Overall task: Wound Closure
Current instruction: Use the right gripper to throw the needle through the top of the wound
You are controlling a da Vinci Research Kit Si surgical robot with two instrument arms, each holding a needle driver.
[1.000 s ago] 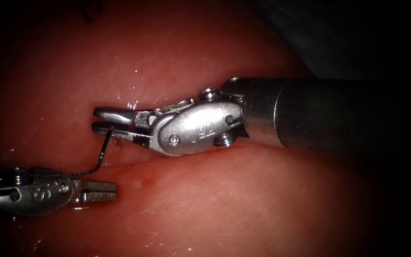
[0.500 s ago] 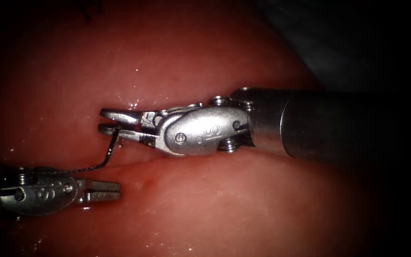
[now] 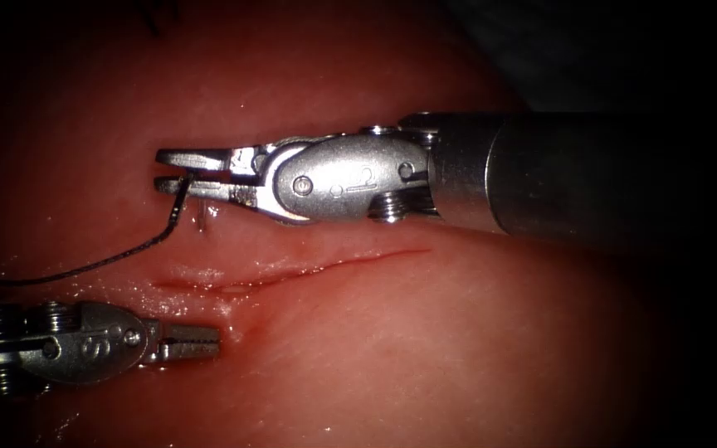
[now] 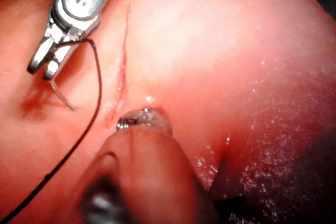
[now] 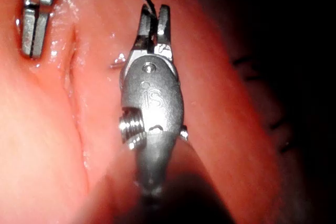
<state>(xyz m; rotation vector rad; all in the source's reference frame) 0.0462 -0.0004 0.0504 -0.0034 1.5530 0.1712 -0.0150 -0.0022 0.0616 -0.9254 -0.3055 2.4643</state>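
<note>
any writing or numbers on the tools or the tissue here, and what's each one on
"2": stamped on the wrist housing of the right arm's tool, endoscope view; a mark beside it is too faint to read.
"S": stylised logo on the wrist housing of the left arm's tool.
"iS" or similar: logo on the right tool's housing in the right wrist view, not clearly readable.
The tissue and thread carry no text.

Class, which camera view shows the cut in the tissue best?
The endoscope view: the cut runs unobstructed across the tissue. The left wrist view shows it partly behind that arm's own tool; the right wrist view shows it as a fold.
</note>
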